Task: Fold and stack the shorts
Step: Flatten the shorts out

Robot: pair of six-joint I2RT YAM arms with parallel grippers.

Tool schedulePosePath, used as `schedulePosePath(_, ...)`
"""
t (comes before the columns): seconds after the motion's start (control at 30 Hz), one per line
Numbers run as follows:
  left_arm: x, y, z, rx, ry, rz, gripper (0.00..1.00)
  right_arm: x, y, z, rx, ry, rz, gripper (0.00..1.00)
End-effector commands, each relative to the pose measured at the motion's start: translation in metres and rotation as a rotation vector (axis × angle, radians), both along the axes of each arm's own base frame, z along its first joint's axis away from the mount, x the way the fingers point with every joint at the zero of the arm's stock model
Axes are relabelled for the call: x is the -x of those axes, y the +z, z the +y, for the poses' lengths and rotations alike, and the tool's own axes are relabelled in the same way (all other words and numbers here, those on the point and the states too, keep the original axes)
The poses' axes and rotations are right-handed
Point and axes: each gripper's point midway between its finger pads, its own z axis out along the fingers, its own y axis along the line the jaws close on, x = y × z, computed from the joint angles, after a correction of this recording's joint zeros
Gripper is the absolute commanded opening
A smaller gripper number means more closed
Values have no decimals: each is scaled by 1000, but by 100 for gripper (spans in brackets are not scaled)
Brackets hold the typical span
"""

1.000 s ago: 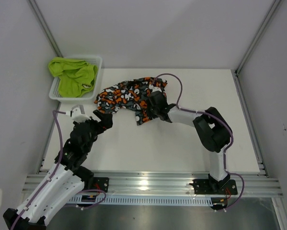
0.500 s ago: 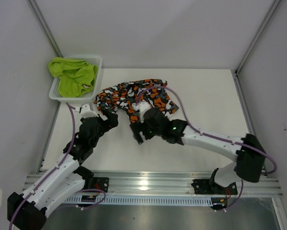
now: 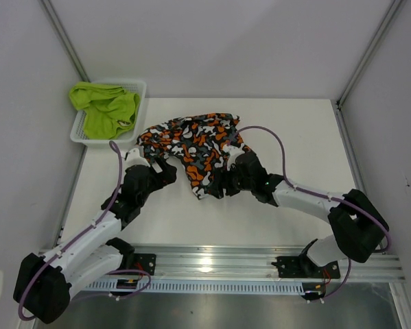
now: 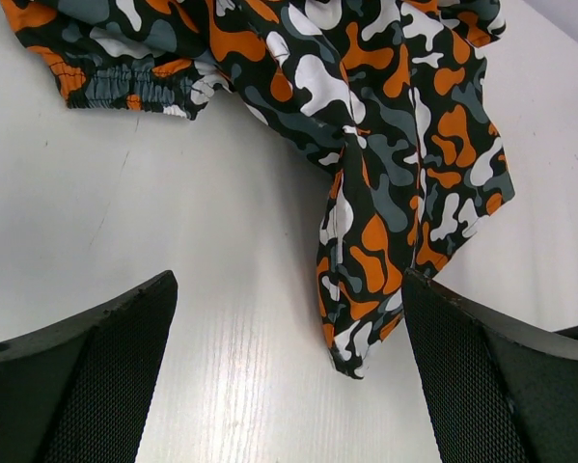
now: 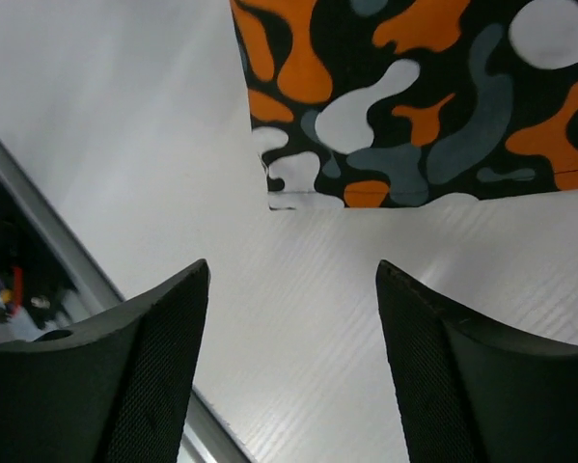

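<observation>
The camouflage shorts lie spread and rumpled on the white table, one leg tapering towards the front. Its tip lies between my left gripper's wide-open fingers, close to the right finger. In the top view the left gripper sits just left of that leg. My right gripper stands open on the leg's right side, nothing between its fingers. It hovers over bare table just short of a straight hem corner of the shorts. The lime green shorts lie crumpled in the basket.
The white mesh basket stands at the back left corner of the table. A metal rail runs along the near edge, and its edge shows at the left of the right wrist view.
The right gripper has opened and let go of the camouflage shorts after drawing a leg to the front, then backed off slightly right. The left gripper has advanced towards the shorts, still open.
</observation>
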Motion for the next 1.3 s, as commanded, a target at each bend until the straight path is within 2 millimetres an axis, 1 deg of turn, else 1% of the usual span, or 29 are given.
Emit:
schedulePosePath(0.0,-10,29,-3,47,10,-74,99,0,9,29,63,50,-166,70)
schedulePosePath(0.03,-8,27,0,30,15,-61,99,-7,5,32,119,25,-202,67)
schedulePosePath(0.07,-6,25,4,19,27,-52,99,0,3,40,149,52,-228,63)
schedulePosePath(0.1,-6,24,10,2,55,-52,99,2,-1,40,193,74,-253,61)
schedulePosePath(0.13,-5,25,15,5,81,-53,99,-5,0,40,231,48,-293,60)
schedulePosePath(0.17,-4,24,21,3,109,-48,99,-3,-7,42,259,59,-302,60)
schedulePosePath(0.2,-3,20,29,-5,142,-34,99,1,-9,46,280,80,-322,56)
schedulePosePath(0.27,2,14,42,21,194,-26,99,-3,-17,49,324,69,-333,54)
schedulePosePath(0.3,3,15,46,34,210,-32,99,-1,-20,53,335,77,-337,55)
schedulePosePath(0.33,6,7,50,47,222,-20,99,-3,-22,54,351,72,-348,55)
schedulePosePath(0.37,7,11,57,65,246,-40,99,-6,-19,59,354,62,-363,54)
schedulePosePath(0.4,7,12,61,78,259,-44,99,-3,-31,57,408,73,-349,55)
schedulePosePath(0.43,10,4,64,87,262,-31,99,-5,-32,58,437,63,-372,55)
schedulePosePath(0.47,11,6,71,99,284,-39,99,-6,-35,59,459,63,-378,56)
schedulePosePath(0.5,11,7,73,109,291,-45,99,-10,-39,65,479,63,-381,56)
schedulePosePath(0.53,14,-3,75,114,300,-28,99,-13,-42,66,505,56,-384,56)
schedulePosePath(0.57,13,0,75,133,293,-40,99,-17,-48,70,537,60,-379,55)
schedulePosePath(0.7,15,-11,75,131,287,-21,99,-22,-58,77,583,70,-385,54)
schedulePosePath(0.83,15,-11,78,124,292,-22,99,-23,-77,77,623,80,-367,54)
schedulePosePath(0.9,14,-9,79,126,294,-28,99,-25,-85,73,656,67,-360,53)
schedulePosePath(0.93,14,-10,81,126,299,-26,99,-28,-92,71,679,58,-356,51)
schedulePosePath(1.0,13,-9,81,127,293,-29,99,-31,-97,65,717,26,-350,37)
schedulePosePath(1.03,13,-9,81,128,292,-30,99,-35,-97,60,737,1,-358,28)
schedulePosePath(1.07,13,-9,82,129,294,-31,99,-37,-94,56,740,-19,-357,6)
schedulePosePath(1.1,13,-9,82,128,290,-28,99,-42,-90,50,734,-50,-347,0)
schedulePosePath(1.13,13,-8,82,124,290,-30,99,-45,-83,46,725,-65,-345,0)
schedulePosePath(1.17,12,-9,83,122,289,-28,99,-46,-65,37,706,-88,-350,0)
schedulePosePath(1.2,12,-8,83,109,283,-31,99,-55,-53,23,700,-135,-352,0)
schedulePosePath(1.27,12,-8,86,88,287,-24,99,-60,-29,2,676,-182,-349,0)
